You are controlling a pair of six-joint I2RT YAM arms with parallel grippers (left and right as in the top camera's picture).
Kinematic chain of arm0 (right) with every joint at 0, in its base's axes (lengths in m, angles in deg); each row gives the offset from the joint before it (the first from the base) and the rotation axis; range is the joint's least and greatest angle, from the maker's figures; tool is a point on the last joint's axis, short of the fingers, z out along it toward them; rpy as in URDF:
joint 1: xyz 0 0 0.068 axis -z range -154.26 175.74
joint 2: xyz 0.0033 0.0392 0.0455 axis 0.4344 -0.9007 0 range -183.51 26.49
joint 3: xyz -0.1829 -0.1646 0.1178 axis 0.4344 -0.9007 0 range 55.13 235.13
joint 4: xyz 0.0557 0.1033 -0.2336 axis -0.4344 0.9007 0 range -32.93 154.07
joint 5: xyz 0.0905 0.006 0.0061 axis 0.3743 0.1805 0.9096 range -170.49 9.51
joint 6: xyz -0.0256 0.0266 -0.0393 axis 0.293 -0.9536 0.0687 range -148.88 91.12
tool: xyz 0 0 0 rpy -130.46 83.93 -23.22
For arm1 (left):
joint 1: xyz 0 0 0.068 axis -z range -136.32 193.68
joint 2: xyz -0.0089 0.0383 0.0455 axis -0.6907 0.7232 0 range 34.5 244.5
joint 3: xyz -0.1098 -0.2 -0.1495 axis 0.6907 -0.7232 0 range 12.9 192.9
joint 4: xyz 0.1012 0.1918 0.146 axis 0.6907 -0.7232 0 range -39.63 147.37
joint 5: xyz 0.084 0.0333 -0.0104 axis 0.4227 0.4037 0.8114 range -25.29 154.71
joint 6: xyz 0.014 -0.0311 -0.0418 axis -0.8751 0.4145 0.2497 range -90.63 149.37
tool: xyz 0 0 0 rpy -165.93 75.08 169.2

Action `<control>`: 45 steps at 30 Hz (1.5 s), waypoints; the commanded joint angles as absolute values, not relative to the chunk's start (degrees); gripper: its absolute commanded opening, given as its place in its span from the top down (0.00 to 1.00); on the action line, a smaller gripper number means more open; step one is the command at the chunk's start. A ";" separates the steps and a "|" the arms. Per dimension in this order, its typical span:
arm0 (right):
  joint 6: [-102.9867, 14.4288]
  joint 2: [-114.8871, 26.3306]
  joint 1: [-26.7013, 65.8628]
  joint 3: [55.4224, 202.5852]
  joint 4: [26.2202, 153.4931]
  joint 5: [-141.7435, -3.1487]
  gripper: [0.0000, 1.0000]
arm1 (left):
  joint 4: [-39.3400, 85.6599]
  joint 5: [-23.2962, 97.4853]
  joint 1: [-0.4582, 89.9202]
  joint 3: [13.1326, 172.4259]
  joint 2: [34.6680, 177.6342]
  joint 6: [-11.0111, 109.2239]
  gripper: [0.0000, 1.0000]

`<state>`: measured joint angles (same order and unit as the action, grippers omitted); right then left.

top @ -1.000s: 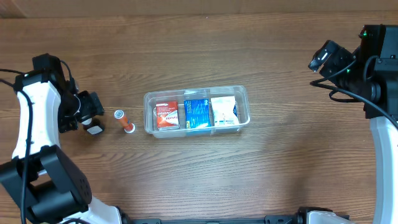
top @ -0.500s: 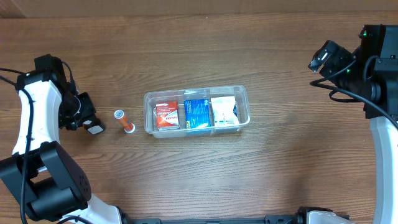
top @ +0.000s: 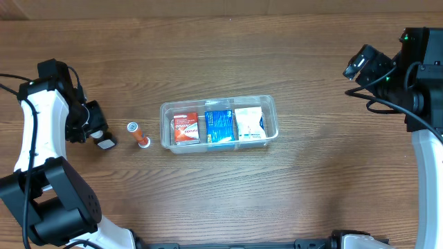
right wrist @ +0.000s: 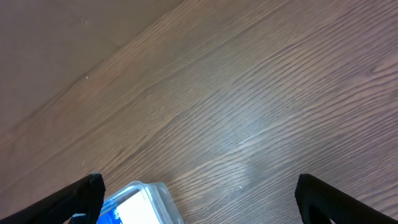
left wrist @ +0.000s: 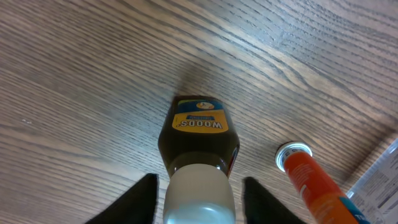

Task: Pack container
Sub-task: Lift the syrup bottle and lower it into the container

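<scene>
The container (top: 219, 102) sits mid-table holding 3 boxes (top: 220, 126). At its 9 o'clock, an orange tube (top: 138, 135) and a dark bottle (left wrist: 199, 134) remain unpacked. The left gripper (left wrist: 199, 188) has its jaws spread astride the dark bottle, and the right gripper (right wrist: 199, 190) is spread and empty.

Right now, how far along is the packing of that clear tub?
Done: the red box, blue box and white box sit side by side in the container. In hand: the left gripper is open, fingers either side of the cap of the dark bottle, not gripping. Left: that bottle and the orange tube, both on the table outside the container. The right gripper is open, far off.
</scene>
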<state>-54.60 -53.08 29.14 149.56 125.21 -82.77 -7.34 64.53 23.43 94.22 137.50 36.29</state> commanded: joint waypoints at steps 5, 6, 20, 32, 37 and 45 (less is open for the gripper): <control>-54.55 -52.29 29.36 149.98 124.90 -82.71 0.00 | -6.99 62.43 23.45 93.96 138.27 33.97 0.60; -54.57 -52.29 29.36 149.98 124.90 -82.71 0.00 | -6.88 61.27 23.45 93.96 138.27 33.27 0.62; -54.57 -52.29 29.36 149.98 124.90 -82.73 0.00 | -26.75 57.29 38.08 131.73 127.63 31.74 0.94; -54.55 -52.29 29.36 149.98 124.90 -82.73 0.00 | -21.40 60.22 63.74 125.52 133.90 35.22 0.94; -54.57 -52.29 29.36 149.98 124.90 -82.71 0.00 | -21.26 62.30 66.75 122.18 138.95 34.36 0.92; -54.55 -52.29 29.36 149.98 124.90 -82.71 0.00 | -17.81 63.41 66.84 120.52 142.62 11.13 0.94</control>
<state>-54.60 -53.08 29.12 149.54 125.19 -82.80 -18.62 63.19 66.60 120.62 141.72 23.87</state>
